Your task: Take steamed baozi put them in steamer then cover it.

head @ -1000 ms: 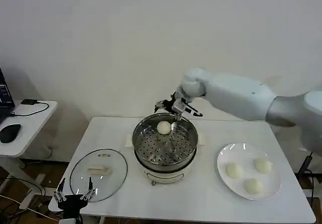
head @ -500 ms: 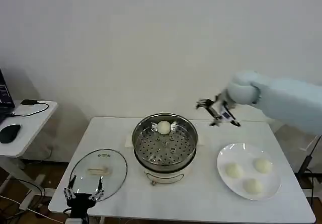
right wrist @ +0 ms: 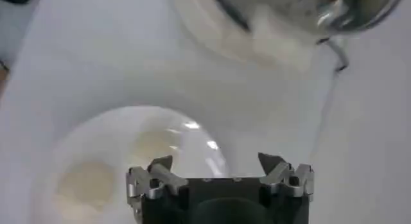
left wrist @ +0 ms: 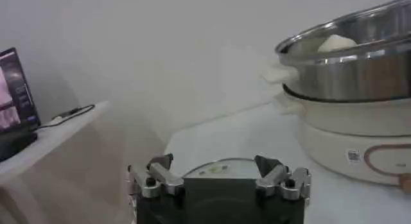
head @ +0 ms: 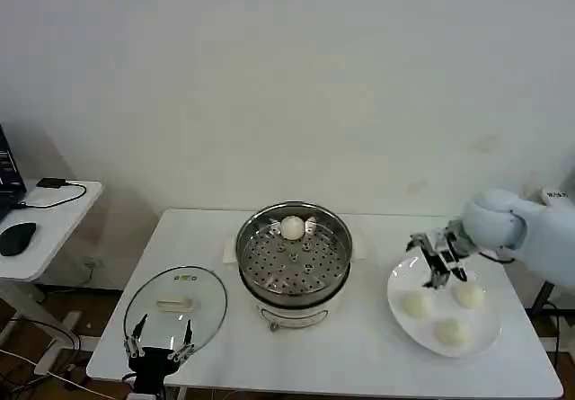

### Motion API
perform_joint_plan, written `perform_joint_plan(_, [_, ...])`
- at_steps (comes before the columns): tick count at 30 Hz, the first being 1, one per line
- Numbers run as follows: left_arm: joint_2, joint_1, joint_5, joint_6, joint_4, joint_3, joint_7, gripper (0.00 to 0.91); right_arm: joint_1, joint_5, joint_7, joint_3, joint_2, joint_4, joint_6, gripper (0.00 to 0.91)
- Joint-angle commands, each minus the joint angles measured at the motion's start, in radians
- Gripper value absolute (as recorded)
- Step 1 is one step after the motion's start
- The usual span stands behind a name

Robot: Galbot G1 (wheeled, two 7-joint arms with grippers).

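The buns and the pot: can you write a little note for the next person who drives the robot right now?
Right tool: open, empty, hovering above the white plate.
Left tool: open, empty, at the table's near edge by the glass lid.
Things: one bun sits on the holed tray in the steamer. Three buns lie on the plate. The lid lies flat on the table, left of the steamer.
Done: one bun loaded.
Left: move three buns, then cover the steamer.

We can read no text anywhere. A small square label (left wrist: 354, 156) sits on the cream base (left wrist: 347, 138) under the steamer (left wrist: 359, 65), but its markings are too small to make out.
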Motion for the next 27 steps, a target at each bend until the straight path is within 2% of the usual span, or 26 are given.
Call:
perform_joint_plan(1, [0.000, -0.002, 0.008, 0.001, 0.004, 0.001, 0.009, 0.907, -0.174, 0.006, -0.001, 0.083, -0.037, -0.061, -0.081, 0.907])
perform_joint_plan(10, [0.004, -0.008, -0.005, 0.003, 0.008, -0.004, 0.009, 0.907, -0.286, -0.010, 0.002, 0.178, 0.017, -0.161, -0.089, 0.907])
perform_joint_plan(15, [0.004, -0.009, -0.005, 0.004, 0.009, -0.005, 0.012, 0.907, -0.311, -0.014, 0.009, 0.196, 0.043, -0.182, -0.093, 0.907])
perform_joint_plan(27, [0.003, -0.015, -0.005, 0.003, 0.023, -0.007, 0.018, 0.907, -0.390, -0.041, 0.021, 0.267, 0.126, -0.262, -0.060, 0.907])
